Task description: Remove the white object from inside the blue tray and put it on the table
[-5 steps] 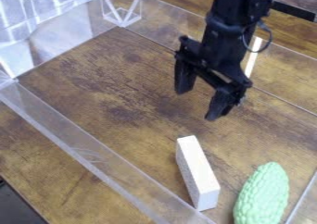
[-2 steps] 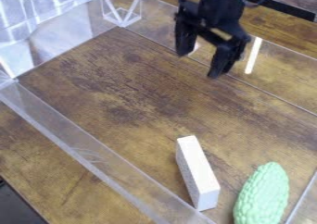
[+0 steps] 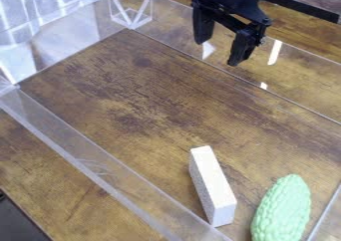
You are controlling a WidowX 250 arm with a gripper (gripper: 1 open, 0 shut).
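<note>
The white block [image 3: 212, 186] lay on the brown wood table [image 3: 147, 96], near the bottom of the view, w/ its long side running roughly up-down and tilted a bit. The green bumpy lump [image 3: 281, 209] sat just to the right of it, a gap between the two, its lower end cut off by the frame edge. The black gripper [image 3: 222, 46] hung at the top, right of ctr, well apart from both, fingers pointing down toward the camera side. Its fingers were spread, w/ nothing held btwn them, so the hand was released. A clear plastic wall [image 3: 100, 165] ran diagonally along the left side, and another clear panel [image 3: 300, 71] stood across the back/right, partly behind the gripper. A whitish, pleated cloth [image 3: 47, 11] showed in the top-left corner. No blue tray could be made out.
</note>
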